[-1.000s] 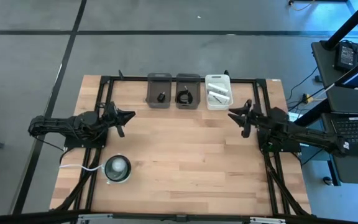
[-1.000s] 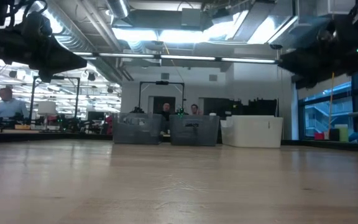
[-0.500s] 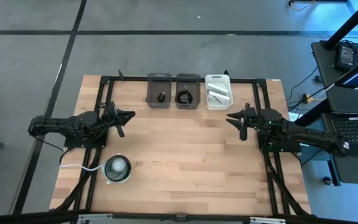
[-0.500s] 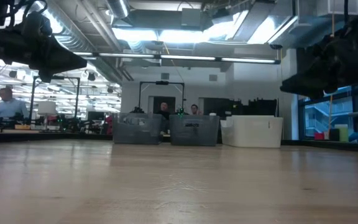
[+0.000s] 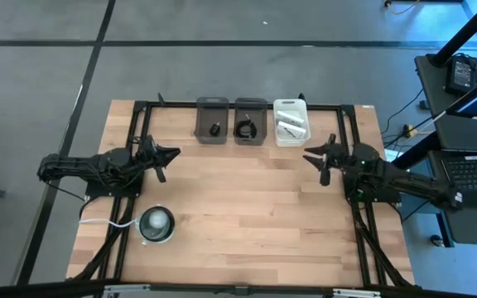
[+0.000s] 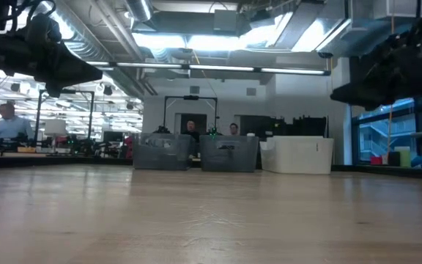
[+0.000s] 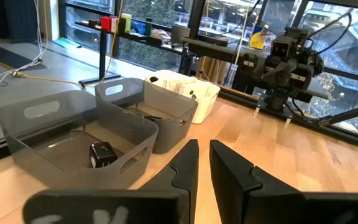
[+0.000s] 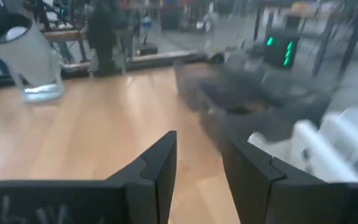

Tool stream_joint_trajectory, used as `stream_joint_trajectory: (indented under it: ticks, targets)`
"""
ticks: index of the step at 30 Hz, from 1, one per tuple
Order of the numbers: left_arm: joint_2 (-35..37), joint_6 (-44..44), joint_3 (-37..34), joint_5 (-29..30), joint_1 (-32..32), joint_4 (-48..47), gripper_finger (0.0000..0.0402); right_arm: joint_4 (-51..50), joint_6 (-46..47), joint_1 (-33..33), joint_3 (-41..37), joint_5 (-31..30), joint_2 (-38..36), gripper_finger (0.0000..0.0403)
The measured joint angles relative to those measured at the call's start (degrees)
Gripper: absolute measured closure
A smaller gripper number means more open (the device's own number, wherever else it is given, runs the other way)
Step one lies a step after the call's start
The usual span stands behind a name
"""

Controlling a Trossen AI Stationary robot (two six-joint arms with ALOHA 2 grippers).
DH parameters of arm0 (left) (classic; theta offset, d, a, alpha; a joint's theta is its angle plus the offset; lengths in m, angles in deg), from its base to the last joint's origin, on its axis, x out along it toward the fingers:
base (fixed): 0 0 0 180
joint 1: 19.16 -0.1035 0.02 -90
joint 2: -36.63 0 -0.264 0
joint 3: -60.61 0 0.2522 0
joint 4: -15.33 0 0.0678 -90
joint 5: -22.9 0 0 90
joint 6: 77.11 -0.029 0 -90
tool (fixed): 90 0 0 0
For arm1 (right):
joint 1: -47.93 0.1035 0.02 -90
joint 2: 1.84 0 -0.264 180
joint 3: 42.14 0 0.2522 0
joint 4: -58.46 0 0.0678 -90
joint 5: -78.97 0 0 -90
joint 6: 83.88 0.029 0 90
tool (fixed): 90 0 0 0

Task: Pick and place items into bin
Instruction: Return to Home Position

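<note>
Wood tabletop [image 5: 238, 215] had no task items loose on it, as far as the high view showed. Nearest the front edge, left side: a tall grey-white open-topped cylinder with its white cord [image 5: 106, 222]. It's not part of the job, so it belonged outside the bins.

Mid-table, the left gripper [image 5: 172, 153] hung over its own side, fingers nearly together with a slim gap and nothing between them. The right gripper [image 5: 310, 156] mirrored it on the right, just short of the white bin [image 5: 291, 102], fingers parted, also empty. Both arms were folded low and pointing inward, which read as a home pose, clear of the bins.

Far edge had 3 bins in a row, sorted by type:
- The left grey bin [image 5: 212, 100] held the tiny black block [image 5: 214, 130].
- The middle grey bin [image 5: 250, 101] held the coiled black cable [image 5: 246, 129].
- The white bin held the 2 white packets [image 5: 291, 126].

My read: picking done, 0 items outside.

Beyond the table was open office space, with people [image 6: 6, 117] at desks.
</note>
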Motion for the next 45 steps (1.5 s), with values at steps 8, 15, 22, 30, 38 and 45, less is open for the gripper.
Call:
stream_joint_trajectory:
  ticks: [8, 15, 22, 30, 38, 45]
  targets:
    - [0.0, 0.0, 0.0, 0.0, 0.0, 0.0, 0.0362, 0.6, 0.3, -5.4, 0.1, 0.0, -8.2, 0.0272]
    - [0.0, 0.0, 0.0, 0.0, 0.0, 0.0, 0.0366, -0.3, -0.3, -8.1, 0.2, 0.0, -8.2, 0.0272]
    - [0.0, 0.0, 0.0, 0.0, 0.0, 0.0, 0.0365, -0.2, -0.3, -8.4, 0.2, 0.0, -8.2, 0.0272]
    - [0.0, 0.0, 0.0, 0.0, 0.0, 0.0, 0.0366, -0.2, -0.4, -8.4, 0.2, 0.0, -8.2, 0.0272]
    - [0.0, 0.0, 0.0, 0.0, 0.0, 0.0, 0.0364, -0.2, -0.5, -8.4, 0.2, 0.0, -8.2, 0.0272]
    - [0.0, 0.0, 0.0, 0.0, 0.0, 0.0, 0.0364, -0.2, -0.5, -8.4, 0.1, 0.0, -8.2, 0.0272]
